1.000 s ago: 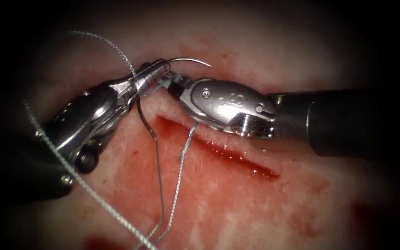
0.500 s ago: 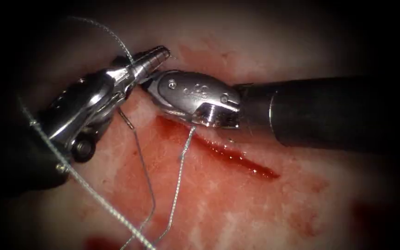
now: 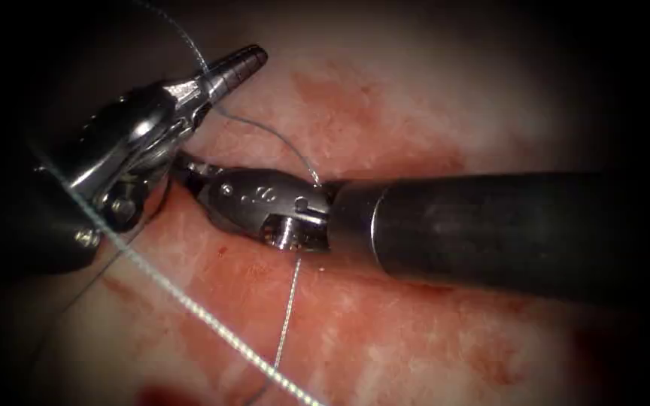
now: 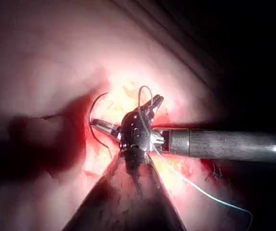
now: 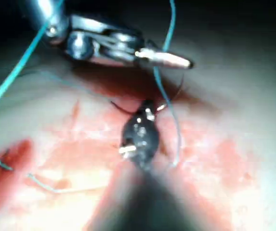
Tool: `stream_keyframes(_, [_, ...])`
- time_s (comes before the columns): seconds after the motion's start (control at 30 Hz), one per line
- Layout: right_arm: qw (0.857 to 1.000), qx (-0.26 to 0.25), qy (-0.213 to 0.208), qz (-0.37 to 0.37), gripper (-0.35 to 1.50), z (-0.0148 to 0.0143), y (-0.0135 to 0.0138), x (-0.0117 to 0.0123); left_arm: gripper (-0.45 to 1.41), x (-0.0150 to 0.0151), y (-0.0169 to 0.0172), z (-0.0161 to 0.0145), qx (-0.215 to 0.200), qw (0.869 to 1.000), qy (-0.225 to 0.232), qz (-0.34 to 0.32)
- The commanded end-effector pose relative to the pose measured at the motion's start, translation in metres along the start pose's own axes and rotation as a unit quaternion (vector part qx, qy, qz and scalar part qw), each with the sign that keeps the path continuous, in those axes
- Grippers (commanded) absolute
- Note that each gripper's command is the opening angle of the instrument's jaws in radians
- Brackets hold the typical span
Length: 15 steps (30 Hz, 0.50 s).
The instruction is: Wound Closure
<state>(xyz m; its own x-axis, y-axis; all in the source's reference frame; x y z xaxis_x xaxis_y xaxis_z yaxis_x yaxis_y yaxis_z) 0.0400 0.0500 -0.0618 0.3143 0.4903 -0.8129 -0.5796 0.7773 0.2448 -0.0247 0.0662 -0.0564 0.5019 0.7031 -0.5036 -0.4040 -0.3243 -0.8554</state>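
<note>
Endoscope: left slim steel hand (image 3: pixel 252 55) sits at 11 o'clock, pressed together. Whether it pinches the pale braided thread (image 3: pixel 189 304) crossing it, cannot tell. Right steel hand (image 3: pixel 187 167) reaches in from 3 o'clock, its tips tucked below the left tool. Pink wet tissue (image 3: pixel 415 98) lies open toward 1 o'clock.

Left wrist: right hand pinches the dark curved needle (image 4: pixel 91 113) mid-curve, over the tissue. Whether the tip is in the tissue, cannot tell.

Right wrist: same grip.

Needle (image 4: pixel 95 120) passed from left gripper (image 3: pixel 246 59) to right gripper (image 3: pixel 189 171)
</note>
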Motion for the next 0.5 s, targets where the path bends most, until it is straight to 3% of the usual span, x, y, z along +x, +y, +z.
stream_keyframes(0.03, [1.000, 0.000, -0.001, -0.002, -0.35, -0.0017, 0.0002, -0.0002, -0.35, -0.0008, -0.0001, 0.0000, 0.000, 1.000, -0.003, -0.001])
stream_keyframes(0.17, [1.000, 0.007, -0.005, 0.005, -0.35, -0.0062, 0.0021, 0.0003, -0.35, -0.0008, -0.0003, -0.0002, 0.001, 1.000, -0.009, -0.001])
stream_keyframes(0.27, [1.000, 0.010, -0.001, 0.005, 0.42, -0.0071, 0.0026, 0.0009, -0.35, -0.0009, -0.0004, -0.0002, 0.001, 1.000, -0.012, 0.000])
stream_keyframes(0.33, [1.000, 0.007, 0.011, 0.013, 0.64, -0.0073, 0.0028, 0.0014, -0.35, -0.0010, -0.0004, -0.0002, 0.001, 1.000, -0.012, -0.002])
stream_keyframes(0.4, [0.999, 0.000, 0.027, 0.024, 1.04, -0.0070, 0.0029, 0.0025, -0.35, -0.0012, -0.0003, -0.0002, 0.000, 1.000, -0.013, -0.002])
stream_keyframes(0.43, [0.999, 0.000, 0.027, 0.024, 1.04, -0.0070, 0.0029, 0.0025, -0.35, -0.0012, -0.0003, -0.0002, 0.000, 1.000, -0.013, -0.002])
stream_keyframes(0.47, [0.999, 0.004, 0.030, 0.039, 1.36, -0.0060, 0.0027, 0.0031, -0.35, -0.0012, -0.0003, -0.0002, 0.001, 1.000, -0.015, -0.001])
stream_keyframes(0.5, [0.998, 0.014, 0.032, 0.045, 1.36, -0.0057, 0.0027, 0.0034, -0.35, -0.0012, -0.0003, -0.0002, 0.001, 1.000, -0.015, -0.001])
